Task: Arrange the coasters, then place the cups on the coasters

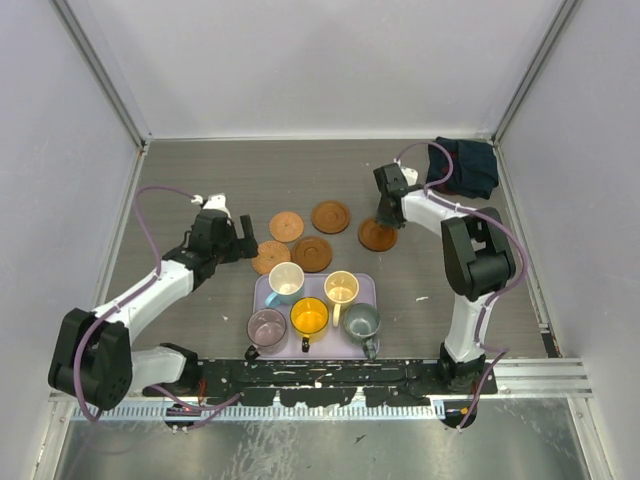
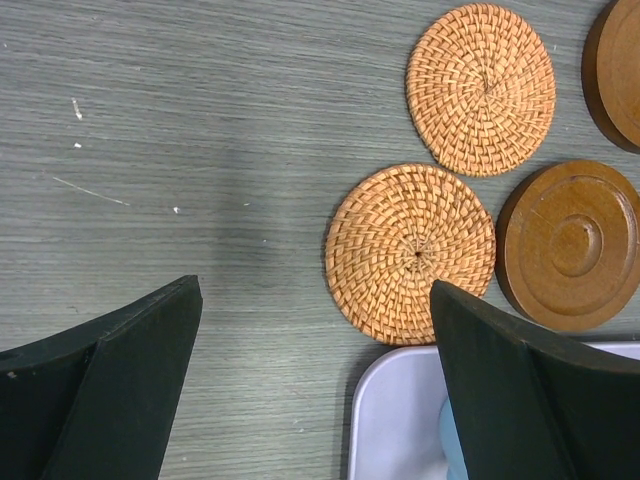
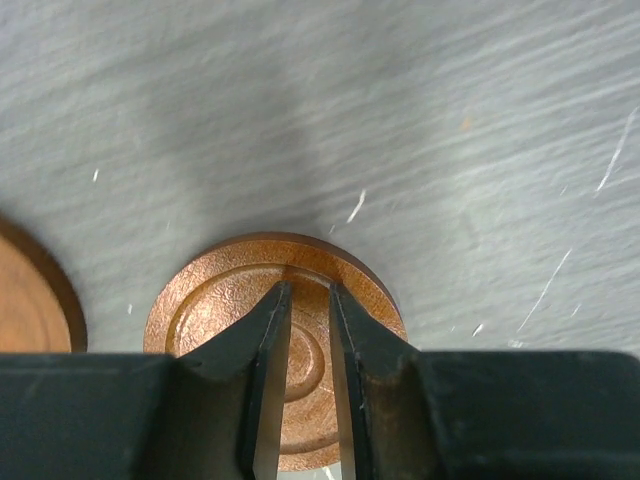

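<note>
Five round coasters lie behind the lavender tray (image 1: 368, 285): two woven ones (image 1: 287, 226) (image 1: 270, 257), two wooden ones (image 1: 330, 216) (image 1: 312, 253), and a wooden one (image 1: 378, 235) apart to the right. My right gripper (image 1: 384, 222) stands over that last coaster (image 3: 215, 290), its jaws a narrow slit apart with nothing between them. On the tray stand the cups: white-blue (image 1: 286, 282), cream (image 1: 341, 288), purple-grey (image 1: 266, 326), orange (image 1: 309, 316) and grey-green (image 1: 361, 322). My left gripper (image 1: 240, 241) hangs wide open and empty beside the nearer woven coaster (image 2: 410, 252), above the tray corner (image 2: 400, 420).
A dark cloth (image 1: 465, 165) is bunched at the back right corner. Pale walls close the table on three sides, and a metal rail (image 1: 540, 375) runs along the near edge. Another wooden coaster (image 3: 25, 300) shows at the left edge of the right wrist view.
</note>
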Robot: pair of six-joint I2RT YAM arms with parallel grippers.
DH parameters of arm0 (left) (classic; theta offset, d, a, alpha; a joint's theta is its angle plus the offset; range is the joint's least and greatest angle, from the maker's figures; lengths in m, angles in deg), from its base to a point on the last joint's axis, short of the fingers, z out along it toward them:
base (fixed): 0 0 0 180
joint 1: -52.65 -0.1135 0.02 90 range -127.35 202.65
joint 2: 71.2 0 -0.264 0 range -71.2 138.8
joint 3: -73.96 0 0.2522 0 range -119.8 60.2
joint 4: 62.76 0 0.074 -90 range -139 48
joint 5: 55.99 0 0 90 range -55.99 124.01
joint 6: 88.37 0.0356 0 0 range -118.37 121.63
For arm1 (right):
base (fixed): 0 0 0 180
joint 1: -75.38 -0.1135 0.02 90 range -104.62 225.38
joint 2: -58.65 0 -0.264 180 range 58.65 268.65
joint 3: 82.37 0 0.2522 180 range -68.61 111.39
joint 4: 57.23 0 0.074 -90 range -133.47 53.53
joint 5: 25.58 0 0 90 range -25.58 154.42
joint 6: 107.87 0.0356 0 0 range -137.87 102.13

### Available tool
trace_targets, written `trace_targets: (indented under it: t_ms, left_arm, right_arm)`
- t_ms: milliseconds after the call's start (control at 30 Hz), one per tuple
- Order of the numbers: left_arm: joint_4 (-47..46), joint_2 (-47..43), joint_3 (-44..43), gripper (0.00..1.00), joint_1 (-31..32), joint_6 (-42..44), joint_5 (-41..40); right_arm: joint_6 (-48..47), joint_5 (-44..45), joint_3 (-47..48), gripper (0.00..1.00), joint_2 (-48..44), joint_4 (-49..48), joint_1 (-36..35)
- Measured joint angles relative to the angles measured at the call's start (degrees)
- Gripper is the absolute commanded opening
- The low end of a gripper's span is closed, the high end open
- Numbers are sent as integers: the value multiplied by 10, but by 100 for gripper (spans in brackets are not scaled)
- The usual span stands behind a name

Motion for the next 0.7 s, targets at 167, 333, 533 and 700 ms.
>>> trace_targets:
  t_ms: [167,333,533,700]
  left_arm:
    - [-9,12,-1,98,0,3,4]
    - [-18,29,-8,98,0,9,4]
    - [-46,66,-17,98,0,20,9]
    - [-71,83,-18,98,0,31,24]
  right_arm:
    - [-7,21,57,29,41,12,31]
    - [-12,27,89,29,62,16,52]
    - [-29,38,97,29,65,28,57]
    - [-46,23,91,33,52,25,58]
